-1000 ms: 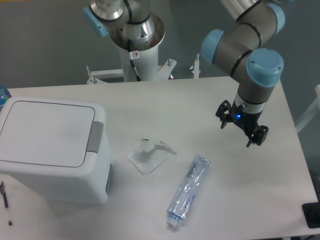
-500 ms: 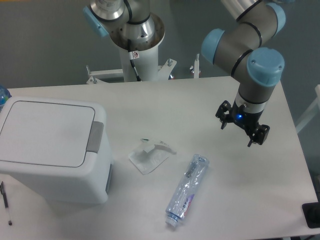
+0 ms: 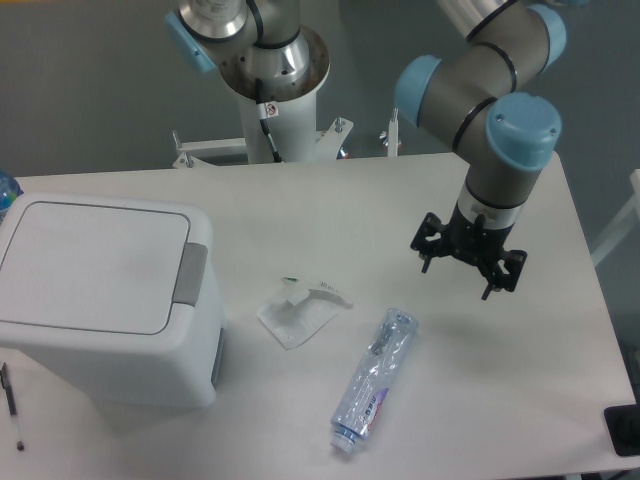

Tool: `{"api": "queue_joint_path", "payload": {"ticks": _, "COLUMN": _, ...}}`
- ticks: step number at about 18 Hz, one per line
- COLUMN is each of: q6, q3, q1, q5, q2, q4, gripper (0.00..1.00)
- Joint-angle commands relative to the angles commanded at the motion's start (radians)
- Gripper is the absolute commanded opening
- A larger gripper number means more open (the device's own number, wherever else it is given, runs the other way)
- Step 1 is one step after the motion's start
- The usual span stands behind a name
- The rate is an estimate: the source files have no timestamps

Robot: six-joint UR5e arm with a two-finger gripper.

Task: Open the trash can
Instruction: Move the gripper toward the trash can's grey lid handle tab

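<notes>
A white trash can (image 3: 100, 300) sits at the left edge of the table (image 3: 400, 200), lid shut, its grey push tab (image 3: 189, 273) facing right. The gripper (image 3: 467, 270) hangs well apart from it, above the table's right half, fingers spread wide and holding nothing. Since the earlier frame it has shifted left toward the can (only slightly). A crushed plastic bottle (image 3: 374, 380) lies near the front edge.

A single fixed camera looks steeply down from the front at moderate range, facing the arm's base. The table (image 3: 330, 200) fills roughly the lower two thirds of the frame; its left and near edges are cropped.
</notes>
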Motion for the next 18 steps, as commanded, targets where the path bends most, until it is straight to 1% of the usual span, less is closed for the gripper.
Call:
{"api": "queue_joint_path", "payload": {"ticks": 2, "q6": -0.034, "q3": 0.003, "q1": -0.003, "q5": -0.03, "q2": 0.009, "q4": 0.0, "gripper": 1.0}}
{"api": "queue_joint_path", "payload": {"ticks": 5, "q6": -0.161, "q3": 0.006, "q1": -0.011, "q5": -0.061, "q2": 0.014, "q4": 0.002, "gripper": 1.0}}
{"api": "queue_joint_path", "payload": {"ticks": 6, "q6": -0.179, "q3": 0.009, "q1": -0.017, "q5": -0.067, "q2": 0.012, "q4": 0.006, "gripper": 1.0}}
{"api": "queue_joint_path", "payload": {"ticks": 8, "q6": -0.189, "q3": 0.0, "q1": -0.021, "q5": -0.141, "q2": 0.011, "q4": 0.006, "gripper": 1.0}}
{"api": "queue_joint_path", "payload": {"ticks": 10, "q6": -0.233, "q3": -0.002, "q1": -0.025, "q5": -0.196, "q2": 0.014, "q4": 0.005, "gripper": 1.0}}
{"api": "queue_joint_path", "payload": {"ticks": 12, "q6": -0.282, "q3": 0.003, "q1": -0.037, "q5": -0.199, "q2": 0.023, "q4": 0.002, "gripper": 1.0}}
{"api": "queue_joint_path", "payload": {"ticks": 16, "q6": -0.359, "q3": 0.02, "q1": -0.089, "q5": -0.196, "q2": 0.04, "q4": -0.015, "gripper": 1.0}}
{"api": "queue_joint_path", "payload": {"ticks": 17, "q6": -0.385, "q3": 0.034, "q1": -0.103, "q5": -0.196, "q2": 0.04, "q4": -0.023, "gripper": 1.0}}
{"api": "queue_joint_path", "payload": {"ticks": 18, "q6": -0.411, "q3": 0.053, "q1": -0.115, "q5": -0.196, "q2": 0.04, "q4": -0.046, "gripper": 1.0}}
